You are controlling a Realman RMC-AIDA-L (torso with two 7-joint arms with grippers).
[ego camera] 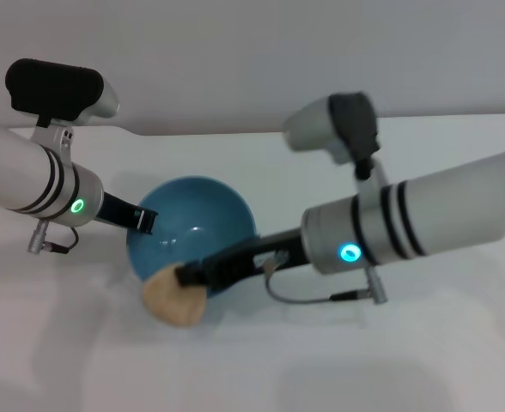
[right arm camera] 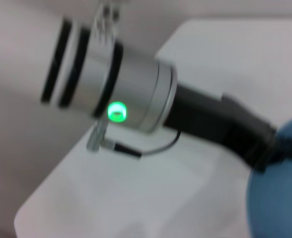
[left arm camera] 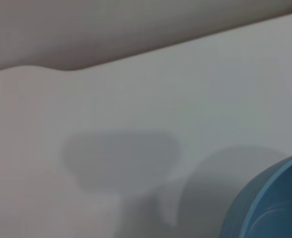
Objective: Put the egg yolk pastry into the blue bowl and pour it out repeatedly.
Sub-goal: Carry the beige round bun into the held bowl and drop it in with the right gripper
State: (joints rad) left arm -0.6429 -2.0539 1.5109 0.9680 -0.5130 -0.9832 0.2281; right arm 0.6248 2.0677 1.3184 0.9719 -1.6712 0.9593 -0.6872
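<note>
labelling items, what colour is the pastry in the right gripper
Pale tan-beige; the egg yolk pastry shows best in the head view.

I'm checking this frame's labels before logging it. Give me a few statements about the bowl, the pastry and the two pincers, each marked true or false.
1. The egg yolk pastry lies inside the blue bowl. False: it is outside, at the bowl's near rim, at the tip of the right pincer.
2. The left pincer is at the bowl's left rim. True.
3. The bowl's inside is empty. True.
4. The right arm is parked off the white table. False: it reaches across the table to the pastry.
5. The bowl is turned upside down. False: its opening faces up, with the inside showing.
</note>
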